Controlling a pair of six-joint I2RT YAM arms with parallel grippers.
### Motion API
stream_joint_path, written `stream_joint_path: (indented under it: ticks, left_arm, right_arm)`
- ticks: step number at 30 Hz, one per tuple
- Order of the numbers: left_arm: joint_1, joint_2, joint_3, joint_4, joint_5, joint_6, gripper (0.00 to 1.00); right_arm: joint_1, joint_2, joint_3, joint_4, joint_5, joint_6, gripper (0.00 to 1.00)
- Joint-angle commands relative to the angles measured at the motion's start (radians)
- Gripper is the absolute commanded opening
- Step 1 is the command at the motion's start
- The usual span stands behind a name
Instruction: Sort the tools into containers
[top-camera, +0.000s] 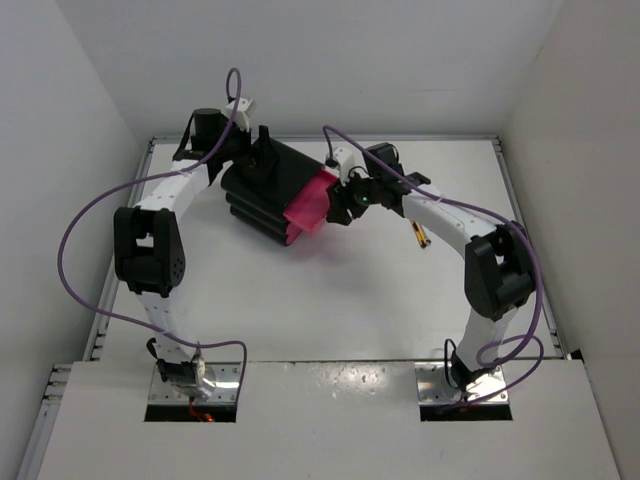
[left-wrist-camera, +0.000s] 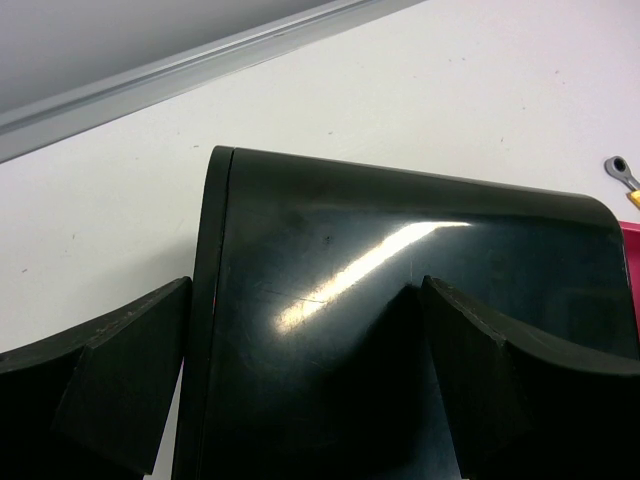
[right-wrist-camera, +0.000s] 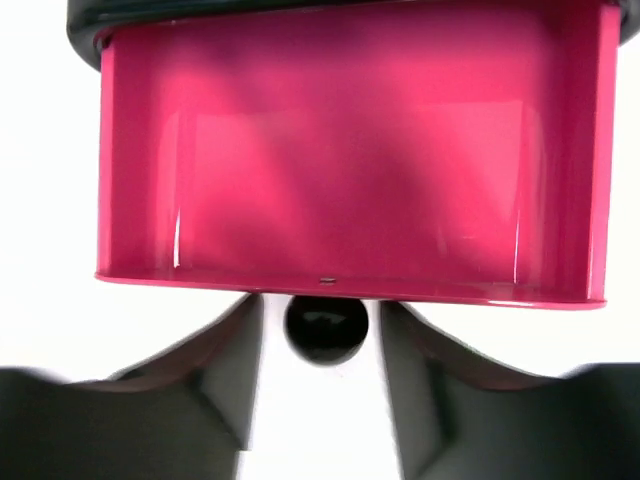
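Fingers (right-wrist-camera: 220, 380) of the right gripper (right-wrist-camera: 320, 303), narrowly parted, flank the round black knob (right-wrist-camera: 326, 328) of a glossy magenta-pink drawer (right-wrist-camera: 350, 150) standing out of the black rounded-corner cabinet (top-camera: 258, 195) near the surface's (top-camera: 330, 300) far edge; the left gripper (left-wrist-camera: 305, 290) spreads wide across the cabinet.

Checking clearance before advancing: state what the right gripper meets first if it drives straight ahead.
The round black knob, sitting between the open fingers of the right gripper; the pink drawer has its front wall directly behind it. How far off the knob is remains unclear.
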Motion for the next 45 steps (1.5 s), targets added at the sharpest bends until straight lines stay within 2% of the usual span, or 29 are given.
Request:
stream_joint_path:
  ticks: [1,3,6,11,17,20,21,25,32,36,43,45]
  left_arm:
    - [-0.024,0.148,-0.098,-0.359,-0.104,0.093,0.99]
    - [-0.024,0.148,-0.098,-0.359,-0.104,0.093,0.99]
    - [-0.024,0.148,-0.098,-0.359,-0.104,0.093,0.99]
    - [-0.024,0.148,-0.098,-0.359,-0.104,0.102,0.99]
    - [-0.024,0.148,-0.089,-0.359,-0.113,0.093,0.99]
    - [-0.024,0.148,-0.089,-0.359,-0.113,0.093,0.99]
    - [-0.024,0.138,-0.089,-0.359,-0.139,0.093,0.99]
    - [-0.024,0.110,-0.089,-0.350,-0.173,0.093,1.00]
    - [-0.024,0.090,-0.062,-0.350,-0.173,0.093,1.00]
    - [-0.024,0.090,-0.062,-0.350,-0.173,0.093,1.00]
    - [-0.024,0.090,-0.082,-0.341,-0.163,0.093,1.00]
    - [-0.024,0.090,-0.082,-0.341,-0.163,0.093,1.00]
  right_arm:
    - [0.011,-0.025,-0.009,0.025,-0.029,-0.016,0.52]
    - [0.011,-0.011,0.016,-0.002,-0.029,-0.016,0.62]
    - [0.011,-0.002,0.016,0.009,-0.029,-0.002,0.71]
    - [-0.052,-0.071,0.025,-0.020,-0.003,0.022,0.72]
    - [-0.215,-0.264,-0.097,-0.077,0.026,0.006,0.72]
    - [-0.278,-0.277,-0.133,-0.192,0.051,0.005,0.57]
    - [-0.293,-0.277,-0.144,-0.218,0.062,0.005,0.48]
    - [-0.327,-0.219,-0.216,-0.266,0.134,0.054,0.39]
    - [-0.357,-0.096,-0.197,-0.252,0.264,0.084,0.37]
    - [-0.379,-0.036,-0.148,-0.252,0.284,0.084,0.37]
    - [-0.379,0.001,-0.136,-0.217,0.358,0.116,0.48]
    - [-0.379,0.025,-0.127,-0.217,0.369,0.116,0.48]
